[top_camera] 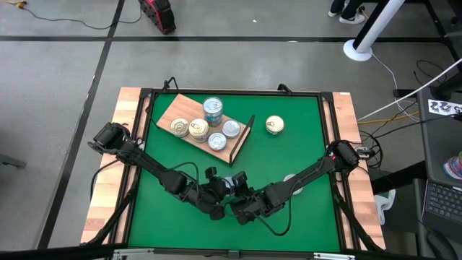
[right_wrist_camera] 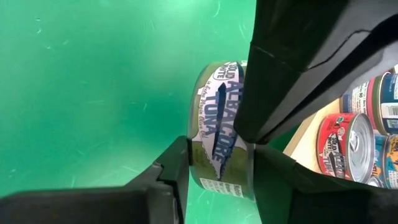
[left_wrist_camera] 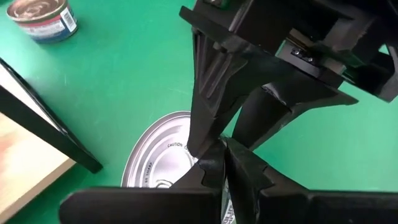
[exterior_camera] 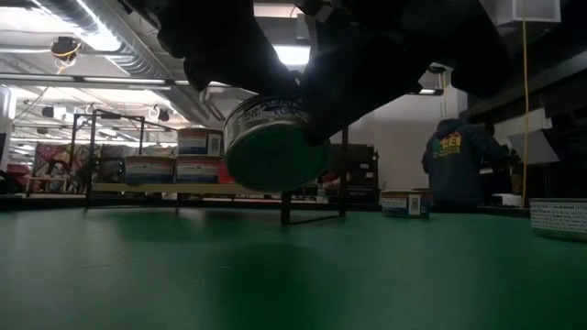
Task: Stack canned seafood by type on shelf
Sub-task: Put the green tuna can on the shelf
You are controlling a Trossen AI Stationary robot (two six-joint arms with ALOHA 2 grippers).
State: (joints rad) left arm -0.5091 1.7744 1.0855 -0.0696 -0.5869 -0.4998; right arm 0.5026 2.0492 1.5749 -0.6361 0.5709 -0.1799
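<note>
A tuna can [right_wrist_camera: 219,134] with a silver lid [left_wrist_camera: 158,162] hangs tilted above the green mat near the table's front middle. Both grippers are shut on it. My left gripper [left_wrist_camera: 222,155] comes from the table's left, my right gripper [right_wrist_camera: 217,180] from the right. Several other cans [top_camera: 206,124] stand on the wooden shelf [top_camera: 173,110] at the far left, one stacked on another [top_camera: 212,110]. The shelf's black wire frame end [top_camera: 244,137] faces right. A single can [top_camera: 274,125] rests on the mat right of the shelf. My left gripper has its shut fingertips at the edge of the can's lid [left_wrist_camera: 198,155]; the fingers themselves hide whether they have the rim or the tab. They slant down from the table's left. The can is clear of the mat. My right gripper pinches the can across its thickness, one finger [right_wrist_camera: 177,168] on one flat face and the other [right_wrist_camera: 270,171] on the opposite face. The label side wall [right_wrist_camera: 221,155] shows between them. The fingers slant down from the table's right, and the can hangs tilted.
Another can [exterior_camera: 558,218] sits on the mat at the right, partly under my right arm [top_camera: 289,176]. Open green mat [top_camera: 303,152] lies between the shelf and the arms. A person [exterior_camera: 459,160] stands in the room beyond the table.
</note>
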